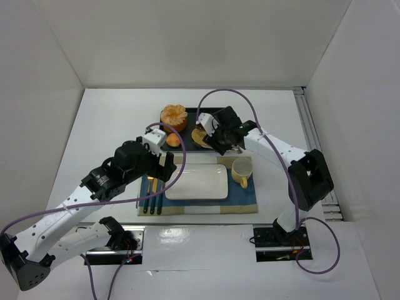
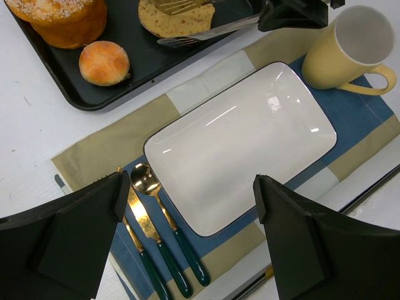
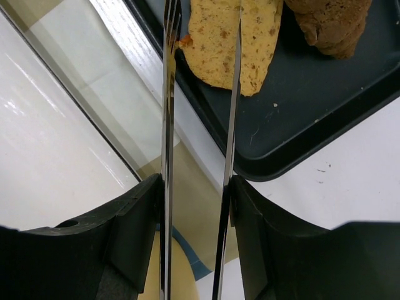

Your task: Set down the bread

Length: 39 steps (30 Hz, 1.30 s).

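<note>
The right fingers are clamped on the two arms of a pair of metal tongs. The tong tips reach the bread, a speckled tan slice lying flat in the black tray just beside a brown croissant; one arm crosses the slice and the other runs along its edge, though whether the tips actually squeeze it is hard to tell. The left fingers are spread wide and hold nothing, hanging above the white plate on the placemat, with the yellow cup beside it
</note>
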Available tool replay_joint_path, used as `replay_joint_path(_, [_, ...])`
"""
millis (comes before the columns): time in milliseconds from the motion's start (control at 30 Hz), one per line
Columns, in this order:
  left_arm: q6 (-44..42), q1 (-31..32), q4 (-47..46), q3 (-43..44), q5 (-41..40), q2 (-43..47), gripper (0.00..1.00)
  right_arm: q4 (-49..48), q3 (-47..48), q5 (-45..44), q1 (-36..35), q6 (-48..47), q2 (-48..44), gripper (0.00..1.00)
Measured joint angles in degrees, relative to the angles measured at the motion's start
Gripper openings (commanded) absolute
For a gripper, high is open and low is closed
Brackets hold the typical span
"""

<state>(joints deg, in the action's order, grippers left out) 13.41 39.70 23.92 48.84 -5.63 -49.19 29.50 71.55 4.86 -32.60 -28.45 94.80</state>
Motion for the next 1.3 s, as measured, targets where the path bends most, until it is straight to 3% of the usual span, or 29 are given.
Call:
replay_joint_path(467, [-0.02,0.00,0.00,0.00,0.00,0.00,1.00,-2.78,-1.81,-9.66,-4.31,-1.05,2.34,0.54])
replay_joint_path(800, [-0.02,0.00,0.00,0.00,0.00,0.00,1.00,-2.93,-1.81,-12.48,-5.38,-1.27,3.17,0.23])
replay_joint_path(967, [0.00,0.00,0.00,0.00,0.00,0.00,1.00,-2.93,-1.81,-12.81,-5.42,-1.25,3.15,0.00])
replay_joint_path(1300, [-0.02,0.00,0.00,0.00,0.00,0.00,1.00,-2.23,-1.88,-9.03,-5.11,-1.22,-0.61,0.00])
